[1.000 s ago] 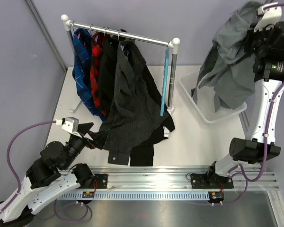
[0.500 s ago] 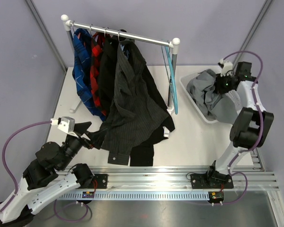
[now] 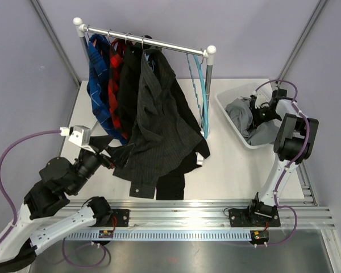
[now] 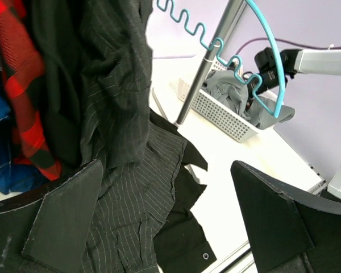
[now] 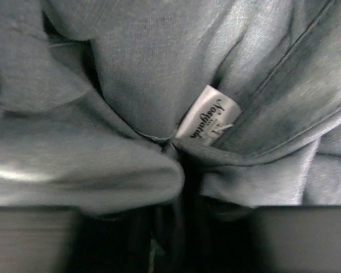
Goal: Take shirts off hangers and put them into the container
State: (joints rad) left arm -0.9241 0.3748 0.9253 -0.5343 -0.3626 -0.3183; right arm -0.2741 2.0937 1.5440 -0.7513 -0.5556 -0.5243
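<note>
Left gripper (image 3: 109,154) stands wide, with nothing between its flat, dark, matte fingers (image 4: 62,210). You have it high over the white table (image 3: 233,170), just beside the lower edge of the pinstripe shirt (image 3: 159,125).

Metal rail (image 3: 159,45) with two white knobs, four shirts hanging on it. Left to right:
- blue plaid shirt (image 3: 99,79)
- red plaid shirt (image 3: 116,85), red and black checks
- black shirt (image 3: 129,85), plain
- pinstripe shirt, charcoal with fine pale lines, its tail draped onto the table

All four are soft woven cloth, hanging in loose folds.

One blue hanger (image 3: 203,96) hangs bare at the rail's right end. It is thin plastic with a curved hook and a wavy edge.

One basket (image 3: 228,116) sits at the table's far right, translucent white with perforated walls. The grey shirt (image 3: 241,114) lies crumpled inside it, plain light cloth.

Right gripper (image 3: 262,112) is down in the basket, against the grey shirt. Your wrist view is filled with grey folds and one small white label (image 5: 207,116) with script lettering. The fingers are dark and blurred there, so I cannot tell whether they grip the cloth.
</note>
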